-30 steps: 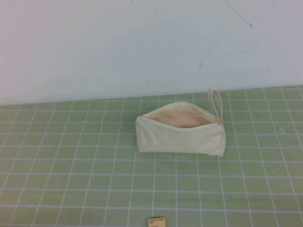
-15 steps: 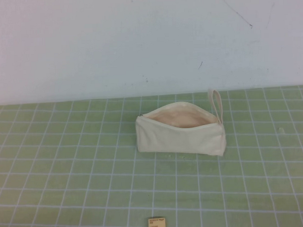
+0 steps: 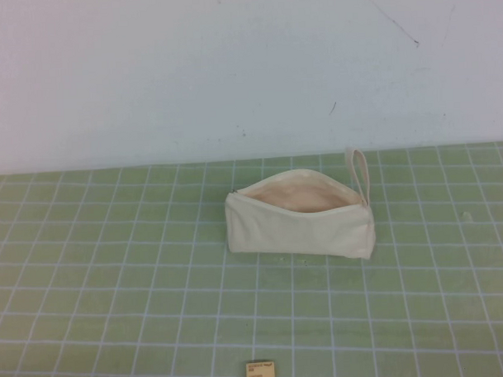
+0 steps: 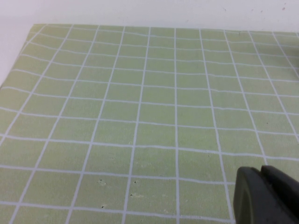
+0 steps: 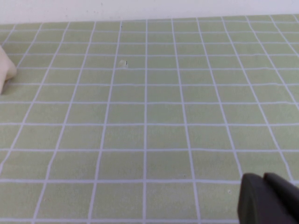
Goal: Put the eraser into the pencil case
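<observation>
High view: neither of my grippers appears here. My left gripper point(image 4: 266, 196) enters only the left wrist view, as a dark block at the frame's corner above bare green grid mat point(image 4: 140, 116); my right gripper point(image 5: 268, 198) shows likewise in the right wrist view. In both, only one dark piece with a faint seam is visible, so I cannot tell how far either is spread. Nothing is seen in either one's grasp, and neither touches any object in view.

The pencil case point(image 3: 300, 219) lies on the mat point(image 3: 114, 284) near the white wall point(image 3: 231, 73), its zip mouth gaping to show the pale peach lining point(image 3: 301, 193). Its loop strap point(image 3: 359, 173) rises from the end toward my right side. The eraser point(image 3: 260, 371) sits well apart from the pencil case, on the side nearer me and slightly toward my left of its middle, outside the pouch.

Hidden or cut off: the lower edge of the eraser meets the frame border. A cream sliver, the pencil case point(image 5: 6, 72), is cropped at the edge of the right wrist view. The bottom of the pouch's interior is out of sight.

Writing: dark print marks the eraser's sleeve, but it cannot be read.
</observation>
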Available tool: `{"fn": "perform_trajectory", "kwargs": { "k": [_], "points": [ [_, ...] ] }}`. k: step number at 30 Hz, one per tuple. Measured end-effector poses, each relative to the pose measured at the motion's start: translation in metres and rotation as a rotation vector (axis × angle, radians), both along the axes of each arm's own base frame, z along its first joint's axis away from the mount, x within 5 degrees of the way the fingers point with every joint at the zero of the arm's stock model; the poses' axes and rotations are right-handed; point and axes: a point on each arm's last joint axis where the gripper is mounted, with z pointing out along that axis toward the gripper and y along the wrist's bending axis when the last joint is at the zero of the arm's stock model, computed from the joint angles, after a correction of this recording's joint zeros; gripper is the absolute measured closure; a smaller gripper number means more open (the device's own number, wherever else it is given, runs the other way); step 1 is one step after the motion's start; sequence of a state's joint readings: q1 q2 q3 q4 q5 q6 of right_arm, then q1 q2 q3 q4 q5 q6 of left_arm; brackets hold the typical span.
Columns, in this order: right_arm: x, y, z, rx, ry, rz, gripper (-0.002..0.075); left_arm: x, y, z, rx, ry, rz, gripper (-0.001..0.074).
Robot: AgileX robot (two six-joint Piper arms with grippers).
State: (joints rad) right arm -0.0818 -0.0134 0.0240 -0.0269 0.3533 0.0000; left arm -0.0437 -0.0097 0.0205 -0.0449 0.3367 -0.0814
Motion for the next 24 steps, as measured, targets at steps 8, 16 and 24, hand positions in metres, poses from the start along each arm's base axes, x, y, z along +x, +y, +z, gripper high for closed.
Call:
{"fn": "perform_trajectory", "kwargs": {
  "k": [8,16,24],
  "points": [
    [0.0,0.0,0.0,0.0,0.0,0.0,0.0726,0.0,0.0,0.0,0.0,0.0,0.0,0.0736],
    [0.0,0.0,0.0,0.0,0.0,0.0,0.0726,0.0,0.0,0.0,0.0,0.0,0.0,0.0736],
    [0.0,0.0,0.0,0.0,0.0,0.0,0.0726,0.0018,-0.0008,0.0045,-0.038,-0.066,0.001,0.0736]
  ]
}}
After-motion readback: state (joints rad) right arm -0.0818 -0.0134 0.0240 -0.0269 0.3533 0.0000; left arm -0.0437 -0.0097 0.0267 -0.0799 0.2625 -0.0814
